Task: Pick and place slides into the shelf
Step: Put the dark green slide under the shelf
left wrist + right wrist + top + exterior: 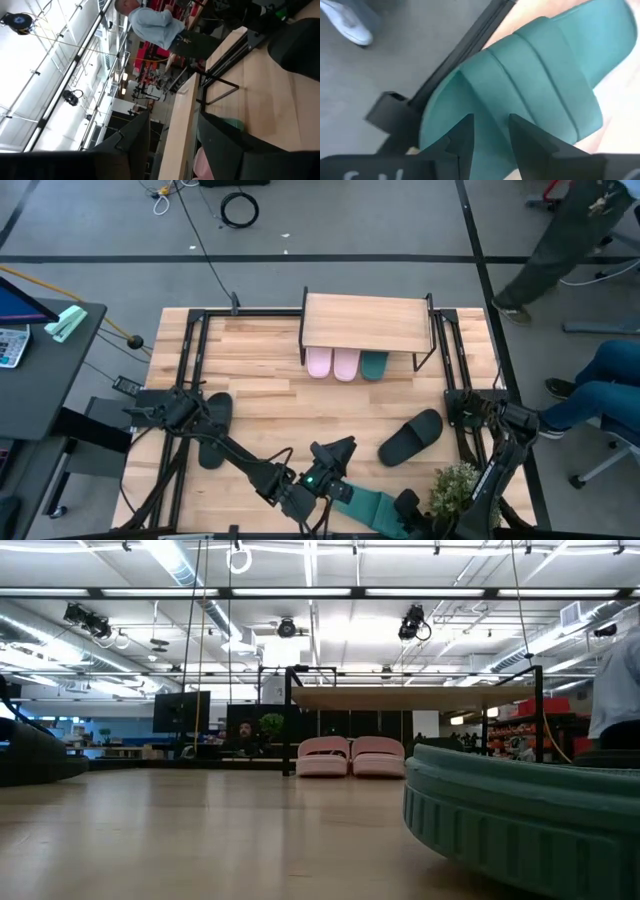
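A teal slide (pixel 375 510) lies at the table's near edge and fills the right of the low view (pixel 520 825). My right gripper (pixel 405 505) is open over it, pointing steeply down, its fingers above the strap (pixel 540 75). My left gripper (pixel 340 450) hangs open and level above the table's middle, facing the shelf (pixel 365 322), with nothing between its fingers (pixel 172 150). Two pink slides (pixel 332 364) and a teal one (pixel 374 365) sit on the table under the shelf. One black slide (pixel 410 437) lies right of centre and another (pixel 212 430) lies at the left. My right gripper's open fingers (pixel 465 137) stand over the near-edge teal slide's strap edge (pixel 490 125), coming from above at a slant. I cannot tell whether they touch it. The slide lies flat on the table.
A small green plant (pixel 455 485) stands at the near right beside the right arm. Black metal rails (pixel 190 360) run along both table sides. People are beyond the table's right far corner (pixel 560 240). Bare wood lies between the shelf and the arms.
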Motion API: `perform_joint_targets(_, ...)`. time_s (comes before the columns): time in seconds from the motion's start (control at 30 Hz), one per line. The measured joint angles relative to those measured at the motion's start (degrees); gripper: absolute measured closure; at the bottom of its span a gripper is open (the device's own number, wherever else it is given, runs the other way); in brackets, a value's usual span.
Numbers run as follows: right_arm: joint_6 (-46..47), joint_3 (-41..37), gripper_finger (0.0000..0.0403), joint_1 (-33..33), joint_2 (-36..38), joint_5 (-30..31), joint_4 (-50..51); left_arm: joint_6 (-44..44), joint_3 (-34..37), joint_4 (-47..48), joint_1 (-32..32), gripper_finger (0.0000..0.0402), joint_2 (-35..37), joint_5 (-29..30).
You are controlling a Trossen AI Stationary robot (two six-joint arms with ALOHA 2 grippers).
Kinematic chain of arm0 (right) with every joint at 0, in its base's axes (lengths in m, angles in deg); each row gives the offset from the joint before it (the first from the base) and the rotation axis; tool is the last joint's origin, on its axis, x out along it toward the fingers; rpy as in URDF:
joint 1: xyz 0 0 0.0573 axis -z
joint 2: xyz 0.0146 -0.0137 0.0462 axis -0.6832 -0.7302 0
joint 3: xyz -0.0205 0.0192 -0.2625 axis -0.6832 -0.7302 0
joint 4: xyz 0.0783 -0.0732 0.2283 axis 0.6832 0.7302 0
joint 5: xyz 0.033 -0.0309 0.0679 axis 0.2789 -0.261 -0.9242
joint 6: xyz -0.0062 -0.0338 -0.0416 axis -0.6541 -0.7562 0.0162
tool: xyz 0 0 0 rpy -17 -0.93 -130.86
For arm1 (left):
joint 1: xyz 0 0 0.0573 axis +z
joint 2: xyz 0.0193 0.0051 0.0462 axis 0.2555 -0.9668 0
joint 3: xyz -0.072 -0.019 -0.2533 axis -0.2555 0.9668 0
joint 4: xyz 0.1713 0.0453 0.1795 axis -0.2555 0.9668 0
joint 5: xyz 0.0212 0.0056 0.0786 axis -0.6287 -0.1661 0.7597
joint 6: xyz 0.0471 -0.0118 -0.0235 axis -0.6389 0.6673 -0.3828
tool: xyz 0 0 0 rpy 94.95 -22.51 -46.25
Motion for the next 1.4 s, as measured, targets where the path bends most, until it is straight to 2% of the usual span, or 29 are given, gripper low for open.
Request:
perform_joint_targets(0.23,-2.15,0.00,0.0273,0.39,-2.23,4.15,0.30,-0.04,0.00,0.02,0.95,0.0230,0.00,0.00)
perform_joint_targets(0.53,-2.63,0.00,0.0273,1.49,-1.80,20.48,3.75,-0.70,0.02,0.02,2.05,0.0230,0.00,-0.02)
perform_joint_targets(0.67,-3.85,0.00,0.0273,4.34,-1.80,24.26,3.79,-0.72,0.02,0.02,2.63,0.0228,0.00,-0.04)
perform_joint_targets(0.93,-3.49,0.00,0.0273,11.39,0.24,24.96,5.72,-2.55,0.09,0.31,3.70,0.0228,0.52,-0.10)
perform_joint_targets(1.27,-9.45,0.00,0.0273,22.82,0.91,25.25,14.53,-2.99,0.09,0.38,4.14,0.0228,6.70,-0.42)
perform_joint_targets(1.4,-4.26,0.00,0.0273,27.30,1.65,26.12,18.75,-2.96,0.07,0.27,3.91,0.0229,10.40,-0.40)
